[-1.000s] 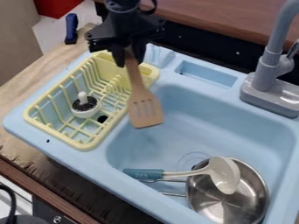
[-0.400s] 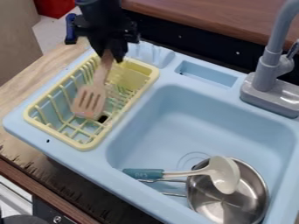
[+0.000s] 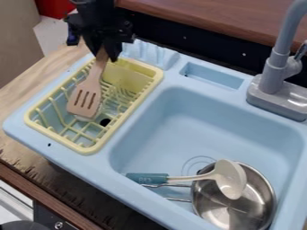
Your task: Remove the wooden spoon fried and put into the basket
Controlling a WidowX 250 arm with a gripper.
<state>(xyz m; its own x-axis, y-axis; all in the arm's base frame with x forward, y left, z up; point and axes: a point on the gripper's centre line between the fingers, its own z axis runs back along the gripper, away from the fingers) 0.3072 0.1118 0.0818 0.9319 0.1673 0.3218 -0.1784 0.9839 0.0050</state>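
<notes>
The claw point(image 3: 104, 55) is gripping the wooden spatula point(image 3: 85, 96) by its handle end; the spatula is slanting toward the view's lower left (slotted end farthest from the claw), overlying the yellow basket point(image 3: 85, 149).

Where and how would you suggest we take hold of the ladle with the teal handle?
I'd grip the teal handle from above, closing across its narrow width: it is straight and uncovered, whereas the rounded head over the steel pan would probably slip.
</notes>
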